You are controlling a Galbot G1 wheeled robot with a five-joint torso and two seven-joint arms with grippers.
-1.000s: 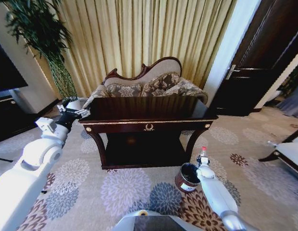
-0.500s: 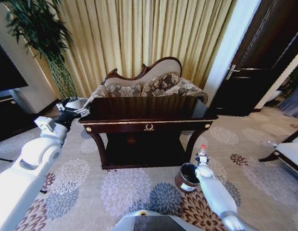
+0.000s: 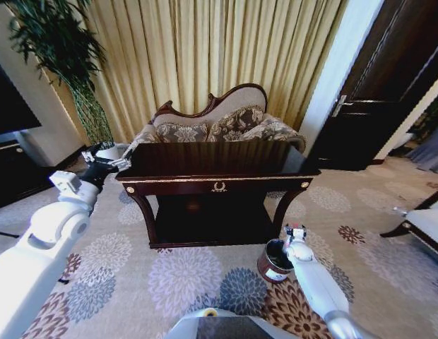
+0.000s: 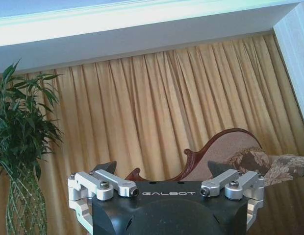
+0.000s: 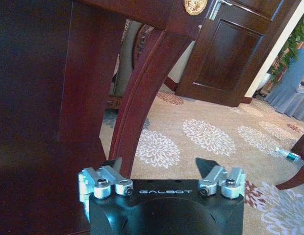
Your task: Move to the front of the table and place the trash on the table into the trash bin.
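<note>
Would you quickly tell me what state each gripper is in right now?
Left gripper: open, holding nothing, at the table's left end.
Right gripper: open, holding nothing, above the trash bin.

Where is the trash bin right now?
In the head view, the trash bin stands on the carpet by the table's right front leg, beside the open right gripper.

Bottle gone from right hand (image 3: 294, 231), now empty w/ fingers apart.

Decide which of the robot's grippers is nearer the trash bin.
Right. The right gripper hangs open just above the trash bin rim, by the table leg. The left gripper sits open at the table's far left corner.
</note>
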